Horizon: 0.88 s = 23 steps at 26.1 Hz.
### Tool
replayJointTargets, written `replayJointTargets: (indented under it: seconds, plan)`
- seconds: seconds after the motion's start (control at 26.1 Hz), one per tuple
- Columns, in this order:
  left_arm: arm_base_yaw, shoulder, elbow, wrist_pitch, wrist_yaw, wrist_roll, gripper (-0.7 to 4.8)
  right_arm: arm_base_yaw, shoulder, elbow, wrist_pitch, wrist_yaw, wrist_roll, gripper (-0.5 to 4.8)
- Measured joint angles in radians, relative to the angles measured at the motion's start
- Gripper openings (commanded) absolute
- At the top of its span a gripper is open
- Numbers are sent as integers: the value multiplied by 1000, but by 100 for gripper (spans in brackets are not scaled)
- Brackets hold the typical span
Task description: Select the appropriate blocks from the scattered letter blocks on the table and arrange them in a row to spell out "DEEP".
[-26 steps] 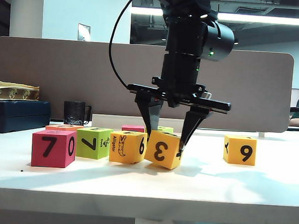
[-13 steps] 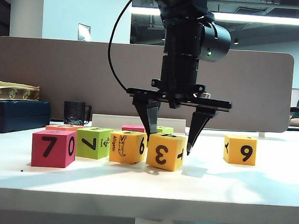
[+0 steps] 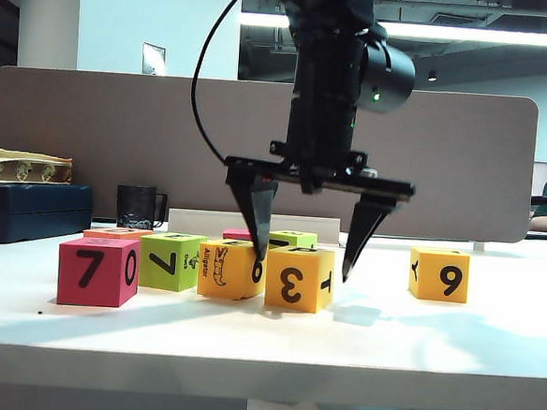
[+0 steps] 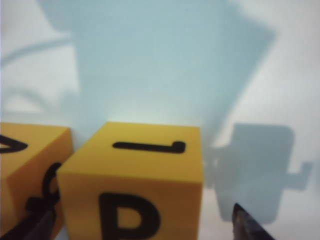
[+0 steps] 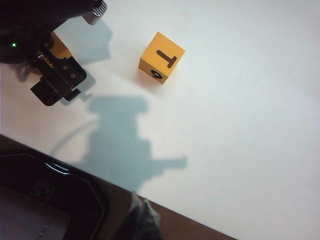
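1. My left gripper (image 3: 302,249) is spread wide and holds nothing; its two fingers straddle the "3" block (image 3: 298,277), one tip in front of the seam with the alligator block (image 3: 232,269), the other clear of the "T" side. The left wrist view shows this block's top face reads "P" (image 4: 131,182), with both fingertips off its sides.
2. I judge this is the release step: the "P" block sits flat on the table (image 3: 264,345), at the right end of the row.
3. To do it well, I lift straight up with fingers wide, no sideways drift. The finger by the seam could drag either block and break the line.
4. Row, seen from the front: "3" block just beside the alligator block, then the lime-green block (image 3: 172,261), with an orange block behind (image 3: 119,235). Whether neighbours touch I cannot tell for all.
5. The red "7" block (image 3: 97,271) and the "9" block (image 3: 439,274) stand apart; leave them.
6. My right gripper (image 5: 141,220) hangs high above the table edge; fingers shut, holding nothing.
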State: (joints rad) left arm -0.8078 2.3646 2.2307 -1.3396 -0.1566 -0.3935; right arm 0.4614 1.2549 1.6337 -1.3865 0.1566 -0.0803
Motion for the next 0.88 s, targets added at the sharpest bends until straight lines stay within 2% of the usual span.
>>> replayJointTargets:
  seconds: [0.27, 0.38, 0.46, 0.57, 0.65, 0.73, 0.88]
  plan:
    - [0, -4, 248, -13, -11, 66, 462, 0, 0, 0, 0, 0, 0, -1]
    - [7, -3, 349, -66, -100, 127, 457, 0, 1, -1, 16, 0, 0, -1]
    - [35, -6, 419, -86, -124, 180, 416, 0, 8, -2, 53, 0, 0, -1]
    - [87, -41, 445, -87, -125, 196, 330, 0, 40, -2, 66, 0, 0, -1]
    - [132, -91, 446, -87, -125, 204, 329, 0, 74, -2, 69, -5, 0, -1]
    - [182, -133, 447, -87, -125, 222, 324, 0, 122, -2, 82, -51, 0, -1]
    - [260, -171, 445, -87, -126, 255, 236, 0, 190, -3, 104, -133, 0, -1]
